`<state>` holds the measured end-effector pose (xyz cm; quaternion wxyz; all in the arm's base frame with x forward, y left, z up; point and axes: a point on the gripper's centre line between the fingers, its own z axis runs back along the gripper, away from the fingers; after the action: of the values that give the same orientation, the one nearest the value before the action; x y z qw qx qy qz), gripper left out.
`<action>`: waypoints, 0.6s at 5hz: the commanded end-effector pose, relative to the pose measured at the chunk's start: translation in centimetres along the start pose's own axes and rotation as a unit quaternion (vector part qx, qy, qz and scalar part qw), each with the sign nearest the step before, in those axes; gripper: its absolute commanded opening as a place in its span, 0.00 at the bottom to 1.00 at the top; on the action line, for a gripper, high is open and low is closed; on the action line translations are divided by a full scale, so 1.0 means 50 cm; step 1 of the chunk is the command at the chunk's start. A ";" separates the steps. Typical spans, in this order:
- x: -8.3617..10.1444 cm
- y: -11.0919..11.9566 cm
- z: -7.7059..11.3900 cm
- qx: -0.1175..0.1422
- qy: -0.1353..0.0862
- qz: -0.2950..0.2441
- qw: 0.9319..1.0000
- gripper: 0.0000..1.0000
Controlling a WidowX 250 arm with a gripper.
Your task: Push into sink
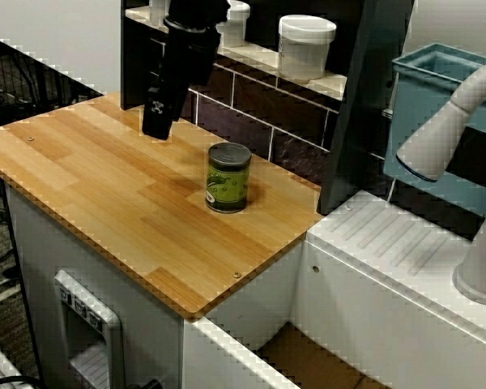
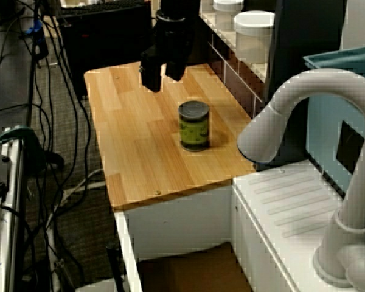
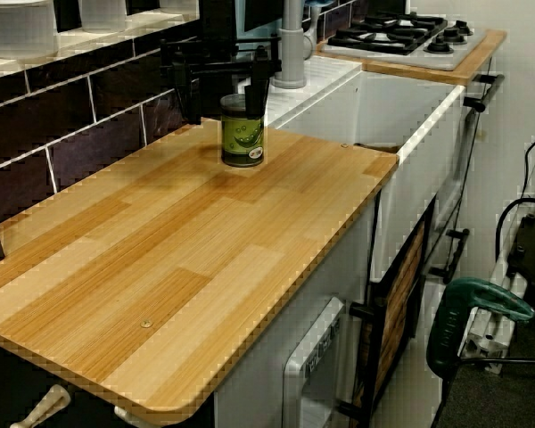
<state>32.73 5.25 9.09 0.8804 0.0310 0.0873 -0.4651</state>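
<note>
Hand hovers open behind can.

Bare wooden counter lies open from the can toward 4 o'clock — sink; tiled wall and dark post block 1 o'clock.

I'm losing most of the sink: the bottom edge is cutting its basin, showing only a sliver of brown floor. The faucet is running off the right edge. The arm is leaving the top edge, and I'm not making out how the gripper jaws are standing. The can label is staying too small to read.
</note>
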 end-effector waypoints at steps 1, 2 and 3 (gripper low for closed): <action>0.041 0.000 0.009 0.015 -0.009 0.006 1.000 1.00; 0.067 -0.017 -0.007 0.016 0.000 -0.002 1.000 1.00; 0.097 -0.045 -0.012 0.018 0.006 -0.017 1.000 1.00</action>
<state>33.13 1.32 6.68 0.8692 0.0397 0.0996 -0.4827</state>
